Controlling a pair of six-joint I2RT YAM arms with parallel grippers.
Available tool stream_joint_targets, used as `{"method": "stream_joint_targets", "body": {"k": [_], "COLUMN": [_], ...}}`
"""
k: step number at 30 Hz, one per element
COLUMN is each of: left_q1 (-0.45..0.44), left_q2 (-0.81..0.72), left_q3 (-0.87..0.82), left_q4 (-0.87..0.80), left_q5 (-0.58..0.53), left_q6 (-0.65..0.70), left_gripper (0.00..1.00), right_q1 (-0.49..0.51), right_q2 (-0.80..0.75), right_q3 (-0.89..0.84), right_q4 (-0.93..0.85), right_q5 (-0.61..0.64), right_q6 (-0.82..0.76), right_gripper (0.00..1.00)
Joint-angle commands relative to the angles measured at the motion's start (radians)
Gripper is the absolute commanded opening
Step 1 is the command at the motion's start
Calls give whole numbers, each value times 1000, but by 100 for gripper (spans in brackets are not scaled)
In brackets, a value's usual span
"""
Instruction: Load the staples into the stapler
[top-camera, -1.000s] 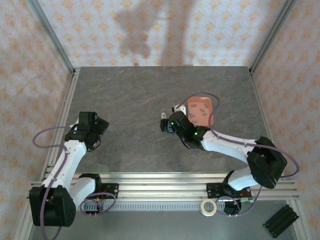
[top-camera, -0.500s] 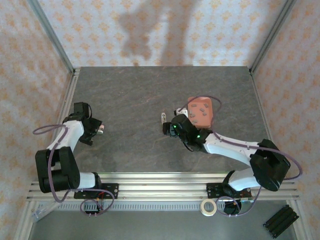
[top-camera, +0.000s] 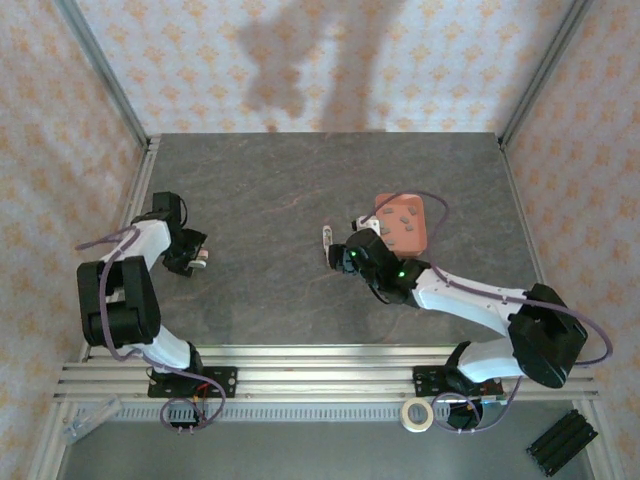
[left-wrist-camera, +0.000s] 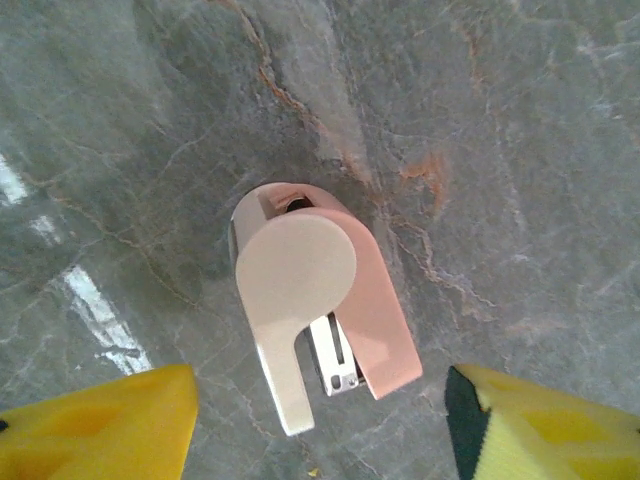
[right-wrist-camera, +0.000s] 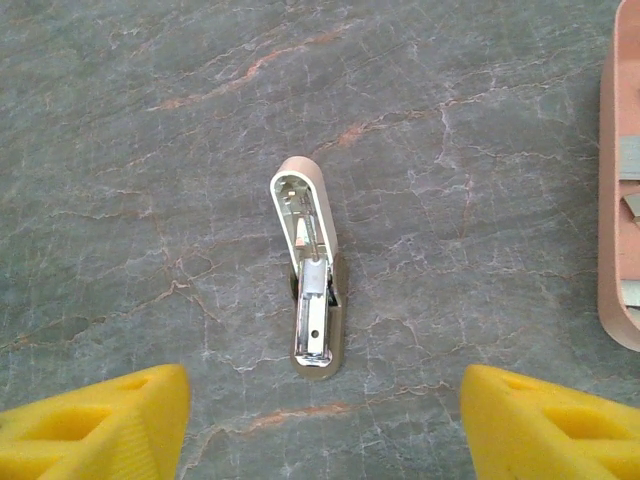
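A pale pink stapler (right-wrist-camera: 312, 290) lies on the stone table with its lid swung open and its silver channel bared; it is small beside the right wrist (top-camera: 327, 238). My right gripper (right-wrist-camera: 325, 405) hangs open just short of it, touching nothing. Grey staples (right-wrist-camera: 630, 205) lie in the salmon-pink tray (top-camera: 402, 222) to the right. A second stapler (left-wrist-camera: 320, 300), pink and white, lies on its side at the left (top-camera: 203, 257). My left gripper (left-wrist-camera: 320, 425) is open, one yellow finger on either side of this stapler's end and clear of it.
The tray's rim (right-wrist-camera: 612, 250) sits close to the right of my right gripper. Aluminium rails (top-camera: 300, 375) run along the near edge and up the left side. A tape roll (top-camera: 417, 413) and a black block (top-camera: 560, 443) lie beyond the rails.
The left arm has folded back so its wrist sits over the stapler at the left, and its jaws have narrowed. The right gripper has drifted slightly to the right.
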Motion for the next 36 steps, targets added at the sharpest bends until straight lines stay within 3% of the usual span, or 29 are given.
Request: {"method": "stream_joint_targets", "body": {"k": [1,4,10,17,20,31,36], "left_q1": [11,11,10,-19,-65,-305,-408], "left_q2": [48,76,123,23,-49,-266,-325], "left_q3": [46,50,21,-57,-117,-245,-343], "left_q4": [-9,11,66,83,111,179,387], "left_q5": [14,13,44,61,78,163,238], "left_q6": [-27,-29,-37,-66,-113,-183,-269], "left_gripper": [65,63,50,36,32,31,29], "right_q1": [-5,-5,-5,-5,-5,-5,0], "right_q2": [-41,-54,-62,-69,-80,-132,-111], "right_q3": [-17,-22,-28,-33,-39,-99,-114], "right_q4": [-39,-54,-55,-47,-38,38,134], "right_q5": [58,75,91,102,93,-5,-129], "right_q6": [0,-2,-20,-13,-3,-4,7], "right_gripper": [71,71,71,71,71,71,70]}}
